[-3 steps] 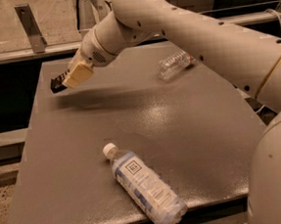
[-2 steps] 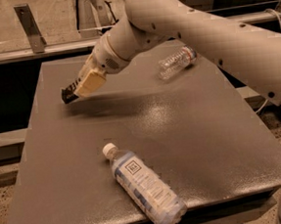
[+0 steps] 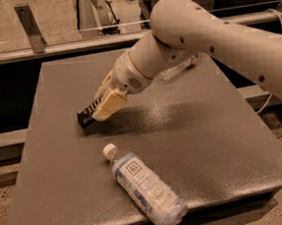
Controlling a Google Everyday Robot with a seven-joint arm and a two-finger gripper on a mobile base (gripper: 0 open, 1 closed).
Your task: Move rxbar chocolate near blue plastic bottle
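My gripper [image 3: 93, 113] is shut on the rxbar chocolate [image 3: 85, 116], a small black wrapper whose end sticks out past the tan fingers [image 3: 109, 103]. It hangs low over the left middle of the grey table [image 3: 206, 128]. The blue plastic bottle [image 3: 143, 185], clear and ribbed with a white cap and a pale label with a dark square logo, lies on its side near the front edge. Its cap is a short way below and right of the bar.
A smaller clear bottle [image 3: 176, 69] lies at the back of the table, mostly hidden behind my arm [image 3: 212, 29]. A metal rail [image 3: 51, 47] runs behind the table. The table's front edge is just beyond the big bottle.
My gripper has carried the rxbar from the back left of the table forward and to the right, closer to the blue plastic bottle. The bottles have not moved.
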